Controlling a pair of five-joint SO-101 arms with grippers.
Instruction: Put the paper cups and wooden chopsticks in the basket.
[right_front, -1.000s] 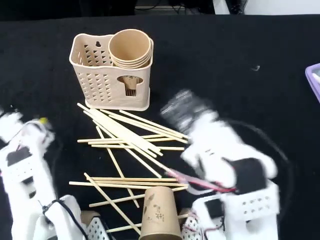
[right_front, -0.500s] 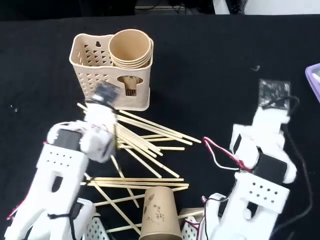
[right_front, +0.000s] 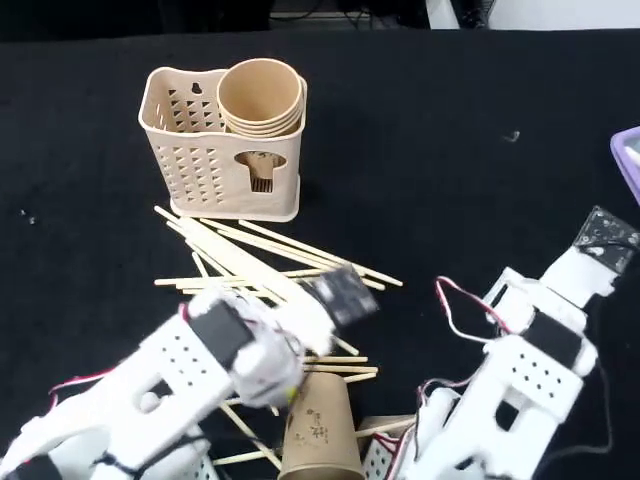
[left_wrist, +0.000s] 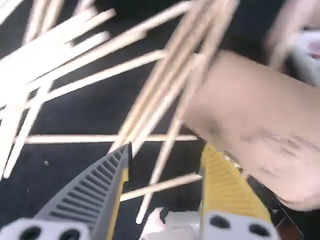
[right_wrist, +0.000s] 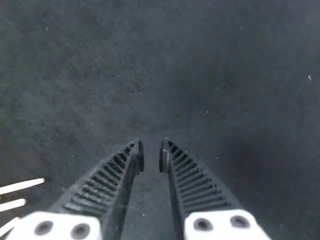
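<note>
A beige basket (right_front: 190, 150) stands at the back left with a stack of paper cups (right_front: 260, 95) in its right compartment. Wooden chopsticks (right_front: 255, 265) lie scattered in front of it. One paper cup (right_front: 320, 430) lies on its side near the front edge. My left arm (right_front: 215, 350) lies across the chopsticks. Its gripper (left_wrist: 167, 150) is open just above several chopsticks (left_wrist: 165, 110), with the paper cup (left_wrist: 260, 135) right beside one finger. My right arm (right_front: 540, 340) is off to the right. Its gripper (right_wrist: 150, 149) hangs over bare black cloth, fingers almost together and holding nothing.
The table is covered in black cloth (right_front: 450, 150). A purple container (right_front: 628, 160) pokes in at the right edge. The bases of both arms stand at the front edge on either side of the sideways cup.
My left arm has swung from near the basket toward the front, over the chopsticks by the sideways cup. My right arm has drawn away to the right.
</note>
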